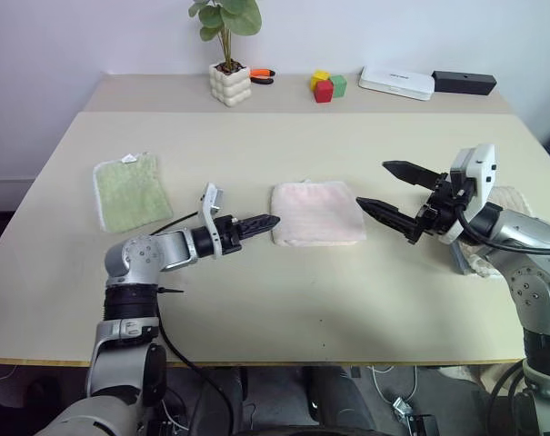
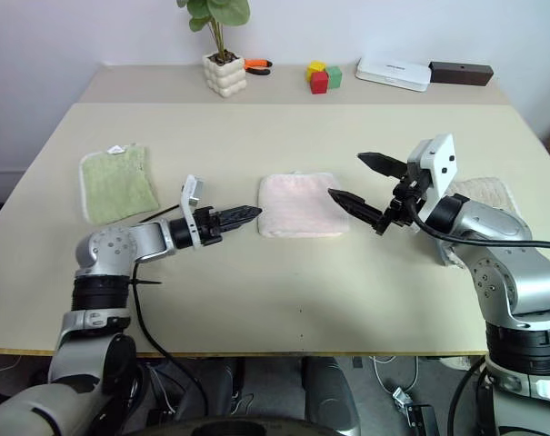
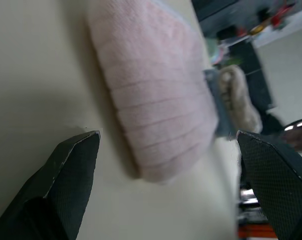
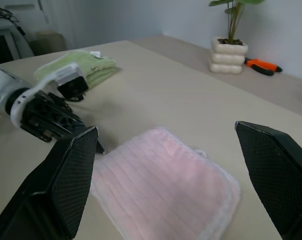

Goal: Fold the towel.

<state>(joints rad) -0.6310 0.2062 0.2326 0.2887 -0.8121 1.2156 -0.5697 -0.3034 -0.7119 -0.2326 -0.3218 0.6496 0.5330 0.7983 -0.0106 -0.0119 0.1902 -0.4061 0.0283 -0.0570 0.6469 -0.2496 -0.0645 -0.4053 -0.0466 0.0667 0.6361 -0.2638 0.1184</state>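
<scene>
The towel (image 1: 317, 212) is pale pink and fluffy, and it lies folded into a small rectangle at the middle of the table (image 1: 284, 300). My left gripper (image 1: 271, 222) hovers low just off the towel's left edge, pointing at it. In the left wrist view the left gripper (image 3: 165, 135) is open with nothing between its fingers. My right gripper (image 1: 372, 183) is raised above the table just right of the towel. It is wide open and empty, and in the right wrist view (image 4: 165, 127) it looks down on the towel (image 4: 165, 190).
A green towel (image 1: 129, 191) lies at the left. A beige towel (image 1: 509, 198) sits behind my right arm. Along the back stand a potted plant (image 1: 230, 82), an orange tool (image 1: 262, 75), coloured blocks (image 1: 326, 85), a white box (image 1: 397, 82) and a black box (image 1: 464, 83).
</scene>
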